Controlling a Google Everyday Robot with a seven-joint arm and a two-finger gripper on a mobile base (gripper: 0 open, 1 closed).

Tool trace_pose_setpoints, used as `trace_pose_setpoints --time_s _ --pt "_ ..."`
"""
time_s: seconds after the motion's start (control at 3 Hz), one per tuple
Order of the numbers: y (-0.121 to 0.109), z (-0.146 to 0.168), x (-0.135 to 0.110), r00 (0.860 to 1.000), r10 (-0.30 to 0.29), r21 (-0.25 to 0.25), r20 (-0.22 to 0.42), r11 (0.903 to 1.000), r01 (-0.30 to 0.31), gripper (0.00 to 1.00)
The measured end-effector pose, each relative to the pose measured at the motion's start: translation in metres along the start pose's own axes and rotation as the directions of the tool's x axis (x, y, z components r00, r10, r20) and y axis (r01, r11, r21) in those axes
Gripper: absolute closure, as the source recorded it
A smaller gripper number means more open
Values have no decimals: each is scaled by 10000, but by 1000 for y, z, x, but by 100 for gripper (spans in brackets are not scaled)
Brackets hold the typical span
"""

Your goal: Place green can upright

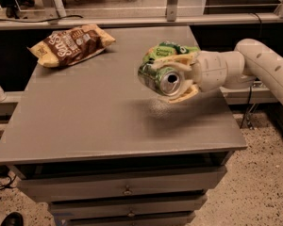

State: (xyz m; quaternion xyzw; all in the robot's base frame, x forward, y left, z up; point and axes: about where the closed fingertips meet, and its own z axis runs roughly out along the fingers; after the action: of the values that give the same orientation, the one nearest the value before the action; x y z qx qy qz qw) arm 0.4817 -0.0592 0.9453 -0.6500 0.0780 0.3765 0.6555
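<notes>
The green can [156, 79] is held on its side above the grey table [85, 121], its silver top with pull tab facing the camera and a little to the front. My gripper [177, 79] comes in from the right on a white arm [254, 62] and is shut on the can, one pale finger above it and one below. The can hangs clear of the table surface, with its shadow below it. Behind the can, partly hidden by it and the gripper, lies a soft green snack bag [172, 50].
A brown snack bag [70, 44] lies at the table's far left. The table's right edge is just under my wrist. Drawers [127, 190] sit below the front edge. A rail and shelf run behind the table.
</notes>
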Motion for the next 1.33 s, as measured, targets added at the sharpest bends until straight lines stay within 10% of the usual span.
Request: trace_pose_setpoints --time_s 0.67,1.33 --pt "-26 -26 -10 9702 2049 -304 -1297 9771 -2104 100" --pt "-28 -42 -21 8890 4460 366 -1034 8949 -4447 100"
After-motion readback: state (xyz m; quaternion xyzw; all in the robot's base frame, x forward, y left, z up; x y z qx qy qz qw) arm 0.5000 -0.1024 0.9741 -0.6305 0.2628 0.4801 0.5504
